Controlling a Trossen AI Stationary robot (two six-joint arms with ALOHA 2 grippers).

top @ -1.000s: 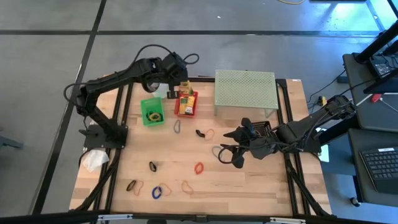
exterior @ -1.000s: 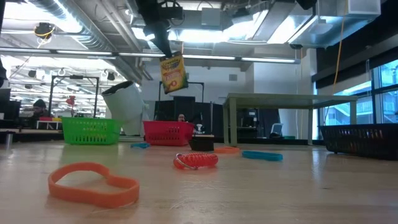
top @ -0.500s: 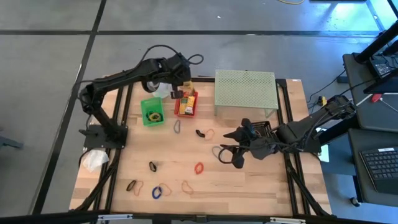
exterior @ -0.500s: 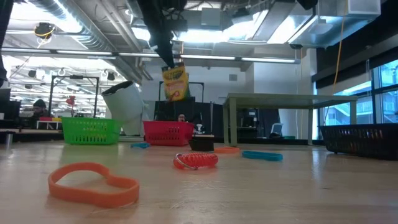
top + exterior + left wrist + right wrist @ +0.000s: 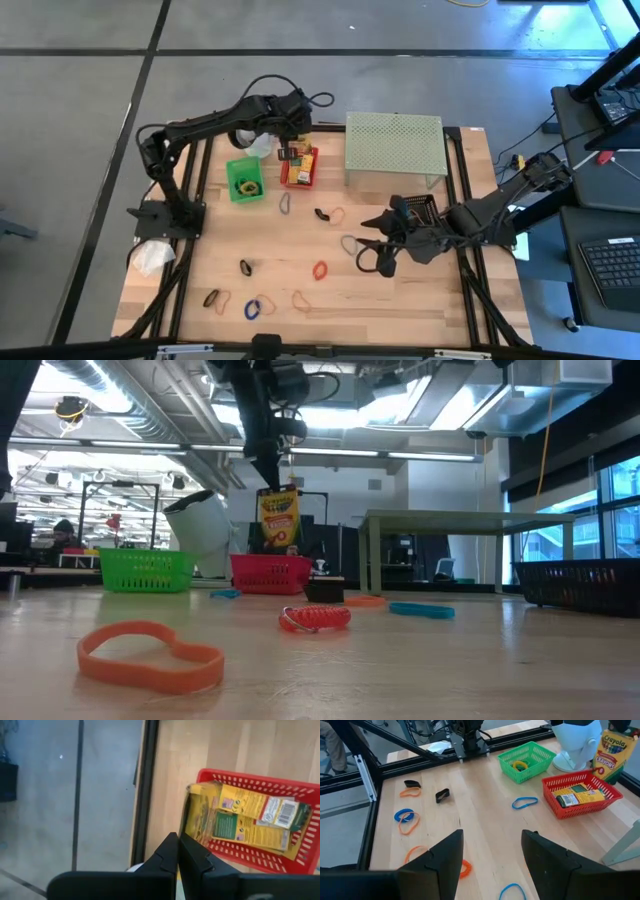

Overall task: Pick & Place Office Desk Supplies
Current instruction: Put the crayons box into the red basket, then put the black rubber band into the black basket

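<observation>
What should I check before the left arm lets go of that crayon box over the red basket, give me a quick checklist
1. Left gripper shut on the crayon box: ok.
2. Box hanging upright: ok.
3. Box lined up over the red basket: roughly, exact alignment cannot tell.
4. Room in the basket: at least two crayon boxes already lie inside; cannot tell.
5. Right gripper open and well away, mid-table: ok.
6. Green basket clear of the drop: ok.

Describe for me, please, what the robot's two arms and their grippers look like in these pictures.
Both arms are black, slender and jointed, with black cables looping loosely along them. The left gripper ends in two flat, matte black fingers that taper to a point. The right gripper has two broad, dark, blade-like fingers with pointed tips. No markings or labels are visible.
</observation>
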